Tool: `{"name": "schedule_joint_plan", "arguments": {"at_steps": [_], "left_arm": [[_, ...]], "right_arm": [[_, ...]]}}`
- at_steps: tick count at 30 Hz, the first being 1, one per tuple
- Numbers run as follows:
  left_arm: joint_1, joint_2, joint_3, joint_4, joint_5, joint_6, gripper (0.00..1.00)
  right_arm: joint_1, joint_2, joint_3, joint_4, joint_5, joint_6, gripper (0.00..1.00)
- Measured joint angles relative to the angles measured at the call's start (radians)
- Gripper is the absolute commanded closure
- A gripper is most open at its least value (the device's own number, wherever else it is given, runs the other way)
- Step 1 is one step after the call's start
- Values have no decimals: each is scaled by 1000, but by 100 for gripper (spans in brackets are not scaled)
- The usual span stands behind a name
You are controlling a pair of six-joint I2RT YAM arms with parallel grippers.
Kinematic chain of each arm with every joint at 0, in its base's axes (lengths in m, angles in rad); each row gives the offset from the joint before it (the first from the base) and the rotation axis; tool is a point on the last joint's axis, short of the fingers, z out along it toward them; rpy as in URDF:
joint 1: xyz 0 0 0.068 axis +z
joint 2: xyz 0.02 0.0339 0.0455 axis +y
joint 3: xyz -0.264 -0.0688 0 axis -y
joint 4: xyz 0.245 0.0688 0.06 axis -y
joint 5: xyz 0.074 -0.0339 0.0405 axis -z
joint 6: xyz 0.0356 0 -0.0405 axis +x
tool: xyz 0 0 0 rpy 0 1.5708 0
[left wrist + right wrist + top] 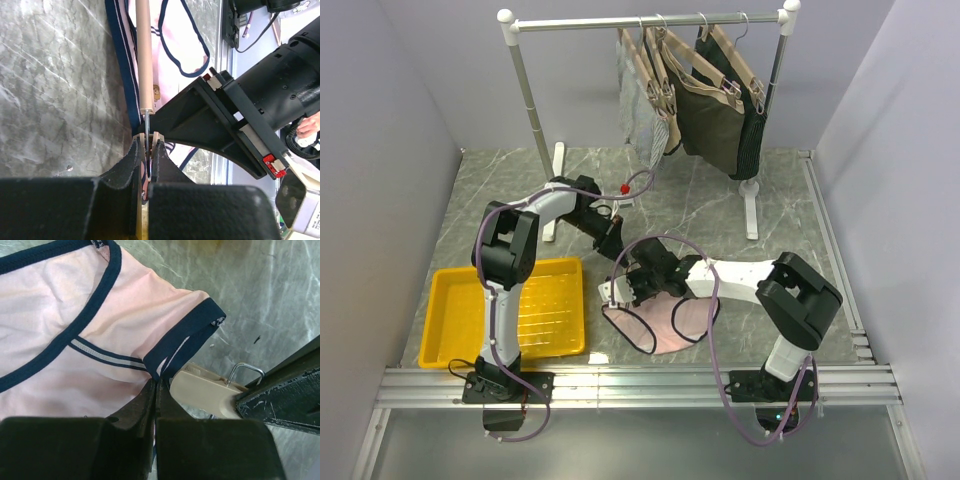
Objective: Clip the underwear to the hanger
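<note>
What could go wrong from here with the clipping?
1. The right claw pinches only the navy edge of the underwear; it may slip out before entering the clip.
2. The left claw holds the hanger at its very end, so the bar may swing.
3. Both claws sit close together and might collide.

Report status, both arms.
Left gripper shut on hanger end. Right gripper shut on underwear edge, beside clip. No obstruction seen.
</note>
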State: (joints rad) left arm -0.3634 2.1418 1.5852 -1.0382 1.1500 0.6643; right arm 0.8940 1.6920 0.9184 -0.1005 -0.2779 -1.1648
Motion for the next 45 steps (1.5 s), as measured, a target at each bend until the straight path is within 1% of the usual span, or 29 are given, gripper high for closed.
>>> {"name": "schedule_joint_plan", "arguments": {"at_steps": [13, 21, 28, 32, 36, 45], "left_arm": [[0, -10, -74, 48, -23, -4, 100], [0, -21, -77, 56, -25, -9, 100], [0, -26, -77, 113, -27, -100, 100], [0, -55, -93, 169, -45, -155, 100], [-1, -84, -106, 193, -51, -180, 100], [8, -98, -109, 213, -48, -211, 100]], "right_arm": [[-7, 1, 37, -45, -5, 34, 100], [-8, 1, 45, -55, -4, 37, 100], [-8, 4, 53, -89, -3, 33, 100], [-9, 16, 77, -131, 0, 37, 100], [-9, 29, 105, -157, -4, 44, 100], [-9, 61, 137, -213, -24, 56, 100]]}}
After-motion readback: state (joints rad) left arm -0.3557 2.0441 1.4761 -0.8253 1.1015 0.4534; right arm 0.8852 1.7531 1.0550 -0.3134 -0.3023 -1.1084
